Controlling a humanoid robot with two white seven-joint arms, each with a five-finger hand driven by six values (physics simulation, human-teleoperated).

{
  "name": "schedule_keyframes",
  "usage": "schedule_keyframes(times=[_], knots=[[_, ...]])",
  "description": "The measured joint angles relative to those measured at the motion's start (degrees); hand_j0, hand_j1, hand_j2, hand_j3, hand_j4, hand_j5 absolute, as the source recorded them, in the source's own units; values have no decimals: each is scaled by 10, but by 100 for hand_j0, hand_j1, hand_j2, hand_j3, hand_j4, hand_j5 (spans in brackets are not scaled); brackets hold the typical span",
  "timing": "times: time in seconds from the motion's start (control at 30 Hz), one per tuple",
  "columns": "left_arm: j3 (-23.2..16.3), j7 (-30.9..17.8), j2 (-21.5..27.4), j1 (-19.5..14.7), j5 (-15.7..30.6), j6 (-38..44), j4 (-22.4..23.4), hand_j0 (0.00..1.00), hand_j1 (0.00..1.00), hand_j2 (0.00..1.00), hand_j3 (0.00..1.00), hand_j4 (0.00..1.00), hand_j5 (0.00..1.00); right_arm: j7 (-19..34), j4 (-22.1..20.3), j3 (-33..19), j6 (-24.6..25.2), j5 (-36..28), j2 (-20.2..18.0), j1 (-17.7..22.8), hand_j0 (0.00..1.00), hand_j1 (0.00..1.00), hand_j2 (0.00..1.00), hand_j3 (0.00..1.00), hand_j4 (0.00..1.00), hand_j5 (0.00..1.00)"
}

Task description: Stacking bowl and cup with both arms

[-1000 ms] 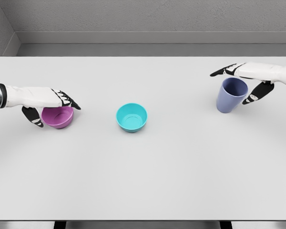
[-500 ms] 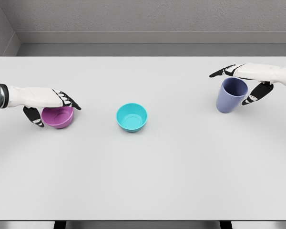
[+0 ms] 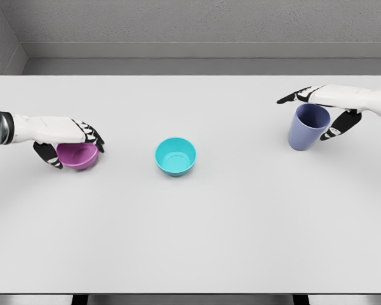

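A purple bowl (image 3: 82,157) sits on the white table (image 3: 197,229) at the left. My left hand (image 3: 75,151) has its fingers curled over the bowl's far rim and its thumb against the near left side, gripping it. A teal bowl (image 3: 175,155) stands alone in the middle of the table. At the right is an upright blue-violet cup (image 3: 307,129). My right hand (image 3: 305,118) is open around it, its fingers (image 3: 298,96) stretched out above the rim and the thumb (image 3: 335,129) low at the cup's right side, apart from it.
A grey wall (image 3: 197,25) runs behind the table's far edge. The table's front edge lies near the bottom of the view.
My left hand's fingers have curled down from flat over the purple bowl to grip its rim. The right hand has edged slightly left above the cup; the cup and teal bowl have not moved.
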Motion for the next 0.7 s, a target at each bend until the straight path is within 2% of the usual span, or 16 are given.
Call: schedule_keyframes(times=[0.7], knots=[[5,0,0,-40,-15,0,-39,69,69,69,69,69,69,-1,35,5,0,14,11,2,100,100,100,100,100,100]])
